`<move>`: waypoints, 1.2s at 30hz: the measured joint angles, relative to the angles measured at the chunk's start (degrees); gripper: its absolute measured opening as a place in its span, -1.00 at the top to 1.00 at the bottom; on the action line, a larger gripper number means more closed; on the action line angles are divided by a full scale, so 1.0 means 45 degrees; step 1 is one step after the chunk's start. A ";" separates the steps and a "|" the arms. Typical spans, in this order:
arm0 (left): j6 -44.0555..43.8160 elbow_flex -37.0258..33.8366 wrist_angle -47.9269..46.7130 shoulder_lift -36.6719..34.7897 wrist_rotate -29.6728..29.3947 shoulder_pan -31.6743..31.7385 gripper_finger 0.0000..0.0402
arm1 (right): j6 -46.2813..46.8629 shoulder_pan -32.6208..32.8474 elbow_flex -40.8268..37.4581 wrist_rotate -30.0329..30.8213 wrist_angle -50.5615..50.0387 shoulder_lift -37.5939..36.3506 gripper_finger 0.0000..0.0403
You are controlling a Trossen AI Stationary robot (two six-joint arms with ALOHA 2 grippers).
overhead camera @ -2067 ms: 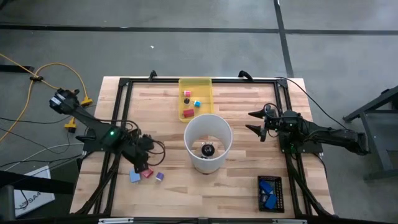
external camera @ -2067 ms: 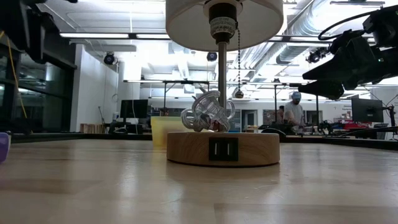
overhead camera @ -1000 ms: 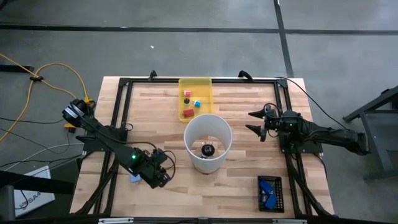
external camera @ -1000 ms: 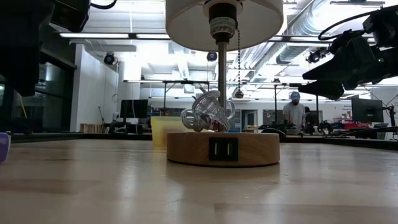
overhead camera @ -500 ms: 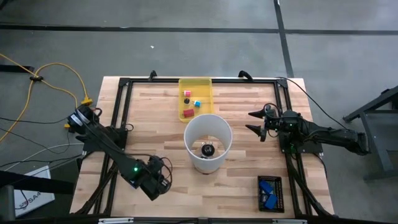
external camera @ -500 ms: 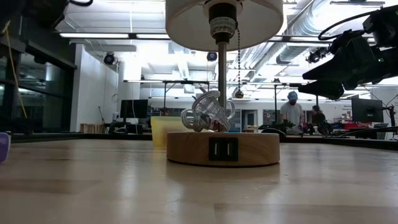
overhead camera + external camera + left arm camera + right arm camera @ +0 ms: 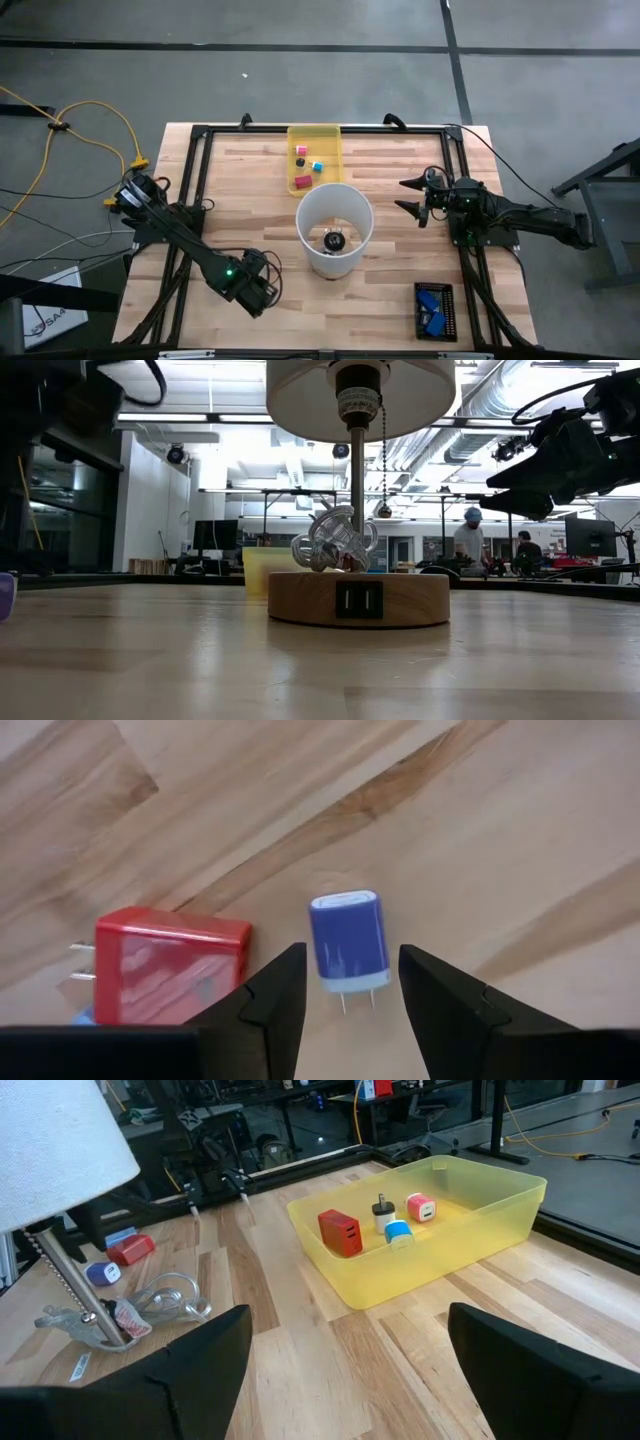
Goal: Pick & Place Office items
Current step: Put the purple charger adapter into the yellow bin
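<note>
Blue charger [image 7: 347, 945] lies flat on the wood near the front left of the table [image 7: 400, 290], its prongs pointing toward my left wrist. I hold my left gripper [image 7: 258, 292] low over it. My two fingers [image 7: 280, 990] stand a little apart, one on each side of the charger. I see a thin gap on both sides, so I judge that I grasp nothing yet. I keep them this narrow because the piece is small, and a wide opening could catch its neighbour.

That neighbour is a red charger [image 7: 170, 965], just beside the blue one and close to one of my fingers. If I close carelessly or come down crooked, I may push it or pinch both pieces.

My goal, as I understand it, is the yellow tray [image 7: 314, 135] at the far edge, which already holds a few small pieces, red [image 7: 340, 1232], pink and cyan. Between me and the tray stands a lamp [image 7: 335, 215] with a wide white shade, so I think the carry must go around it or well above it. A silvery tangle [image 7: 335, 540] rests on the lamp's wooden base.

My right gripper [image 7: 412, 197] waits in the air at the right side, fingers spread wide and empty. A dark holder with blue things [image 7: 433, 310] sits at the front right, far from my work.
</note>
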 joint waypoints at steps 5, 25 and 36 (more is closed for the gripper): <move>0.0220 -0.0005 0.0144 0.0423 0.0344 0.0235 0.24 | 0.0000 0.0003 0.0000 0.0000 0.0003 0.0002 -0.61; 0.0103 -0.0005 0.0739 0.1128 0.0539 0.0362 0.24 | 0.0001 -0.0002 0.0000 0.0000 0.0003 -0.0002 -0.61; 0.0079 -0.0005 0.0724 0.1128 0.0748 0.0362 0.29 | 0.0002 0.0002 0.0000 0.0000 0.0003 -0.0001 -0.61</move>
